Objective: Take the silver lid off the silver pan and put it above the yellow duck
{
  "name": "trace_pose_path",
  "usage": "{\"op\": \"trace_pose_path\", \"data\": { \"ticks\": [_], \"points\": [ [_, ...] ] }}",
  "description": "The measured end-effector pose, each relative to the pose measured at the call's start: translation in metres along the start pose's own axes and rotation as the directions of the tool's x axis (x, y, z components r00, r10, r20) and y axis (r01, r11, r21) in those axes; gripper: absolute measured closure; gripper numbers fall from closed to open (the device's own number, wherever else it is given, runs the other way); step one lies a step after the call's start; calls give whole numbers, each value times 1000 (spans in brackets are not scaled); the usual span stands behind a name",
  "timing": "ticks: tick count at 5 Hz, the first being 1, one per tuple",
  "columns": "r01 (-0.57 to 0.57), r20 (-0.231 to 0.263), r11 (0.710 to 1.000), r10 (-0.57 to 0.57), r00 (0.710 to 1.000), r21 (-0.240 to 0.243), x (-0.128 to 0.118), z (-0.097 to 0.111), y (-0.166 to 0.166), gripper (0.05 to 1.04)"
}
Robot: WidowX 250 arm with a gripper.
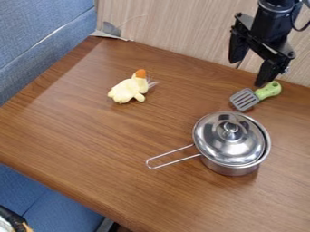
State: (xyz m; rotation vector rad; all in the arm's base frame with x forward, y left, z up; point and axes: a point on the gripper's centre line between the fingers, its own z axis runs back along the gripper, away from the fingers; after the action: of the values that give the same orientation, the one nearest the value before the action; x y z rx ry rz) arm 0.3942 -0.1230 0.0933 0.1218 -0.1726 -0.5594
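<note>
The pincer (252,64), black and hanging from a black robot arm (270,20), is at two o'clock from the centre of the view. Its two fingers are spread wide apart, with nothing held between them.

Below it, at six o'clock, a small spatula with a grey slotted head and a light green handle (244,99) lies on the brown wood-grain bench (91,136). Its handle points to two o'clock, and one finger of the pincer appears just over that handle; whether they touch, I cannot tell.

A round, shiny silver metal lid with a knob on top (212,142) sits on a silver metal pan (232,170), between three and four o'clock from the centre. The lid is a little off-centre, towards ten o'clock, so a crescent of the pan's rim shows on the three o'clock side. The pan's looped wire handle (176,157) points to eight o'clock.

A pale yellow soft toy duck with an orange beak (126,89) lies on the bench at ten o'clock from the pan, well apart from it. Its beak end points to one o'clock.

A light wood-grain wall (176,27) rises behind the bench at twelve o'clock, and blue fabric (39,31) fills the corner at ten.
</note>
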Motion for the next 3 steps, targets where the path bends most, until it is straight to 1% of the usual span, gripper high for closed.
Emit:
{"op": "trace_pose_path", "data": {
  "ticks": [1, 2, 3],
  "points": [
    [-10, 1, 1000, 10, 1000, -5, -4, 5, -3, 83],
    [-7, 10, 1000, 7, 1000, 3, -13, 22, -14, 83],
    [-23, 6, 1000, 23, 1000, -7, -33, 31, -22, 83]
  ]
}}
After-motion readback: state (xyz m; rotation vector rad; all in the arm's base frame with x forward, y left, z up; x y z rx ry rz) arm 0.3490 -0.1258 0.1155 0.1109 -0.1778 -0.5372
